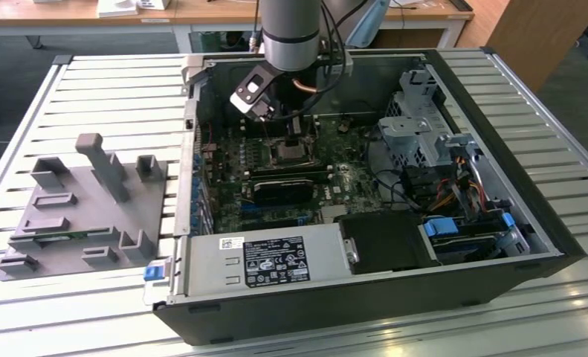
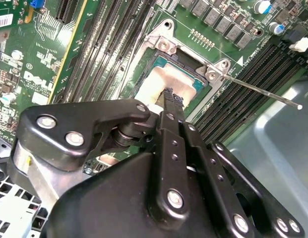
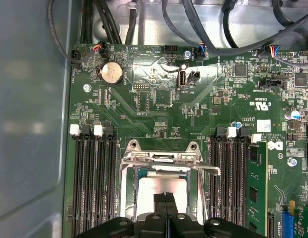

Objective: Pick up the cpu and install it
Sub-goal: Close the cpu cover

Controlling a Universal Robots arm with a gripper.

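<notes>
Silver-grey, the cpu (image 1: 296,154) lies flat inside the computer case (image 1: 373,305) in the exterior view, right under the gripper (image 1: 293,140). Second wrist view: square, so no long axis, face up, edges in line with the metal socket frame (image 2: 163,45), the fingertips (image 2: 168,99) clenched together on nothing over its middle. First wrist view: the two fingers (image 3: 160,206) meet above it

White printed label (image 1: 275,262) on power supply (image 1: 210,271), barcode sticker (image 2: 3,21) on motherboard (image 2: 25,54), wording not legible.
</notes>
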